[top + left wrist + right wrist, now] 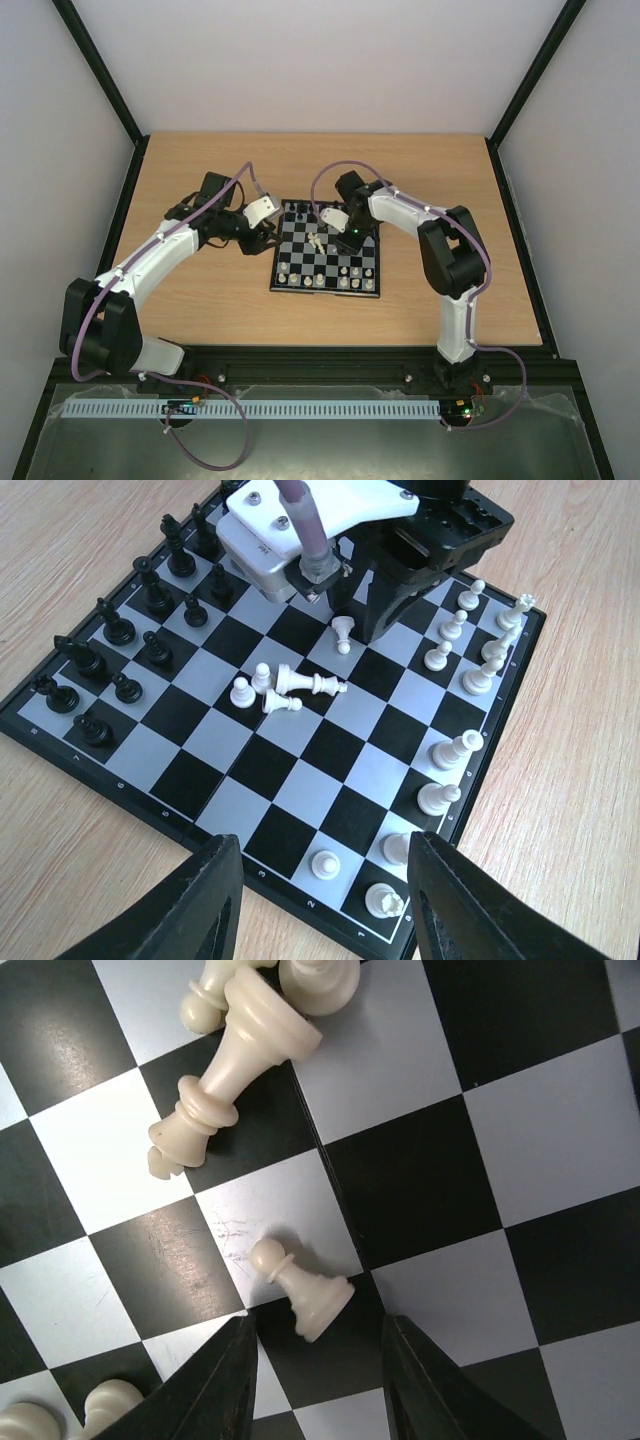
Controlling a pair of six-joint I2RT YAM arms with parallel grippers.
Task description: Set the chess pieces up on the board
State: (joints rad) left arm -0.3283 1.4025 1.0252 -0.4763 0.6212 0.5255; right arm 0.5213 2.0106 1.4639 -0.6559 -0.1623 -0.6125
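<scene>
Board [330, 745] first: we see one, flat on the wooden table [200, 290] between the two arms, its edges nearly square to the table; in the top view the black chess pieces [118, 630] hold its far rows and the cream chess pieces [455, 750] its near rows.

From the left wrist we count about a dozen black ones, two rows deep, though the right arm hides the far end of that side; about eleven cream ones stand along the opposite side, with gaps in their front row. Five more cream pieces sit mid-board: one lone pawn [300, 1295] on its side; two small upright pieces [241, 691] side by side; and two more lying down.

The larger fallen piece [230, 1070] lies diagonally across the squares in the right wrist view, base to the upper right, head to the lower left; from the left wrist its head points toward the cream side. The smaller fallen piece [282, 703] lies just beside it, roughly parallel, head the same way.

The right gripper [318, 1380] hangs low over the board with its fingers spread; the lone pawn lies at the mouth of the gap with board showing on either side of it, so we see nothing held. The left gripper [322, 880] hovers at the board's left edge, spread wide and empty.
</scene>
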